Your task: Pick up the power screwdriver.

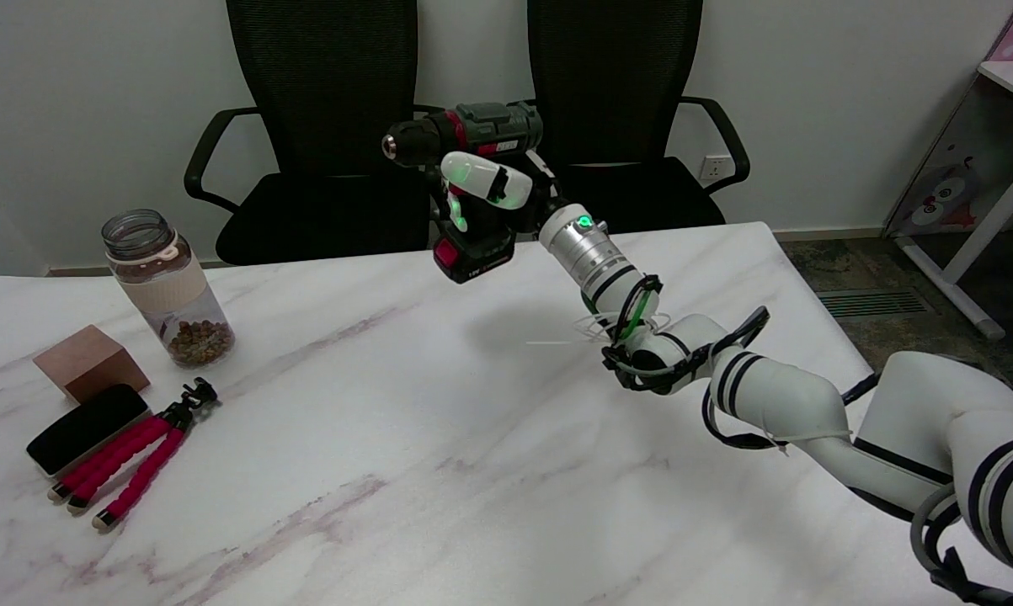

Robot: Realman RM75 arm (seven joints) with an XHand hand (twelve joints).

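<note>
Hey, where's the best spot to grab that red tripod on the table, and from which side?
Grip the tripod around its three bundled red legs, near their middle, coming down from above. It lies flat with the legs side by side, forming one graspable bar. The black head end toward the jar is knobbier, and the black case crowds its left, so close across the legs from the right. The robot hand currently holds the power screwdriver.

Bare marble spans the table (489,471) from centre to right edge, while a jar (167,289), wooden block (89,362), black case (85,427) and tripod (135,463) crowd its left edge.
</note>
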